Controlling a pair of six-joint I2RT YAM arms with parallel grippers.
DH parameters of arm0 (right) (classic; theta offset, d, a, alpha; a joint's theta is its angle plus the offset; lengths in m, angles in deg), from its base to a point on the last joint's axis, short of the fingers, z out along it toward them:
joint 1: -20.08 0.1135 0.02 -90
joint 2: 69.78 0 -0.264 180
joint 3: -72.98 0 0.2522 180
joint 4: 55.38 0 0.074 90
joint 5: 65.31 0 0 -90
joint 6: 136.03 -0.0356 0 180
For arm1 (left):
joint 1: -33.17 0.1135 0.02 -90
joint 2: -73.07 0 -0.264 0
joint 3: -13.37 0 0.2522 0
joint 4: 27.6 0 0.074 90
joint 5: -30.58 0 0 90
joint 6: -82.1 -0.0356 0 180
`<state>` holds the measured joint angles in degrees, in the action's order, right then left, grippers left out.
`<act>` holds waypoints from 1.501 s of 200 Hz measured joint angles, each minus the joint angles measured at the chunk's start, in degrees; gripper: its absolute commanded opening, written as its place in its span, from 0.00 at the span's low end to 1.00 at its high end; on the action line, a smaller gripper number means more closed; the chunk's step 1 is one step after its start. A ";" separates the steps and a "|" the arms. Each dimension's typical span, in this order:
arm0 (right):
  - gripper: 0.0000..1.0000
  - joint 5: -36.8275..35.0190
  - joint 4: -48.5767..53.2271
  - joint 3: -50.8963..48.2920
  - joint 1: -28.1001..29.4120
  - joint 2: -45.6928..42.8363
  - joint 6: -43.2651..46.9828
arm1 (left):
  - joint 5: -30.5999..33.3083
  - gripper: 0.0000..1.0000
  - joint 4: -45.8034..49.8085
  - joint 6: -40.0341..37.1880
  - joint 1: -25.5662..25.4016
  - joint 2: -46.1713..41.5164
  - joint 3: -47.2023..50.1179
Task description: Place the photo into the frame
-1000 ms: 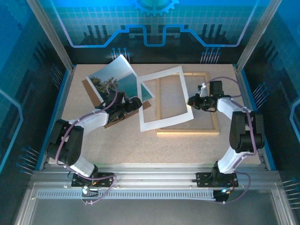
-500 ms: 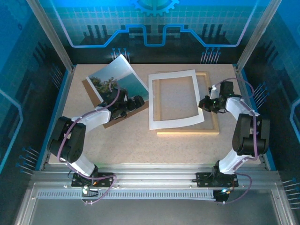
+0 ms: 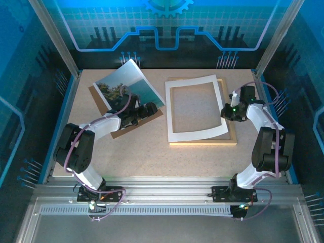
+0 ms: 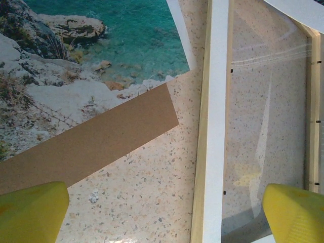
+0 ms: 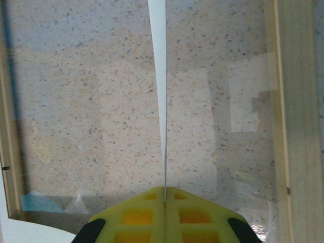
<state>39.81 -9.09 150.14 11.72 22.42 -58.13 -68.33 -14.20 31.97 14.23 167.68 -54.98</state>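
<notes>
The right gripper [image 5: 164,191] is pinched tight on the edge of the flat white card border [image 3: 197,133]. The border lies over the big light wooden frame [image 3: 202,143]. The left gripper [image 4: 162,217] is spread wide and holds nothing. The shiny sea photo [image 3: 126,83] rests on the brown backing board [image 4: 91,147], left of the frame.

White mat [image 3: 198,135] lies on the right half of the speckled beige tabletop [image 3: 152,157], slightly skewed, and its near edge looks bowed. Brown backing board [image 4: 101,147] sits on the left half, turned diagonally, with one corner close to the mat's left band but not touching; bare tabletop shows between. Blue circuit-pattern backdrop [image 3: 162,30] at far side, aluminium rail [image 3: 167,195] along near edge.
</notes>
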 measured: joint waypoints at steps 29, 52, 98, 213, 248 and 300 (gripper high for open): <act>0.01 -1.22 0.57 0.09 -0.22 -0.02 0.20 | 0.02 0.99 0.00 -0.98 0.00 -0.07 0.52; 0.00 -1.60 0.85 0.09 -0.35 -0.28 0.17 | 0.02 0.99 0.02 -1.22 0.00 -0.07 0.98; 0.00 -2.82 1.31 0.09 -0.35 -1.62 0.13 | 0.02 0.99 0.04 -1.29 0.00 -0.13 1.18; 0.01 0.57 0.87 0.09 -1.18 -5.75 -2.51 | 0.02 0.99 0.00 -1.44 0.00 -0.26 2.36; 0.01 0.96 0.48 0.09 -1.18 -5.68 -2.84 | 0.02 0.99 -0.09 -1.42 0.00 -0.61 2.91; 0.01 0.31 0.48 0.09 -1.60 -5.68 -2.84 | 0.04 0.99 -0.15 -1.44 0.00 -1.57 4.22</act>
<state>40.11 -8.61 150.23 10.12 16.74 -60.97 -68.29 -14.35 30.53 14.23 166.11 -50.76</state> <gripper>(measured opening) 0.066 0.989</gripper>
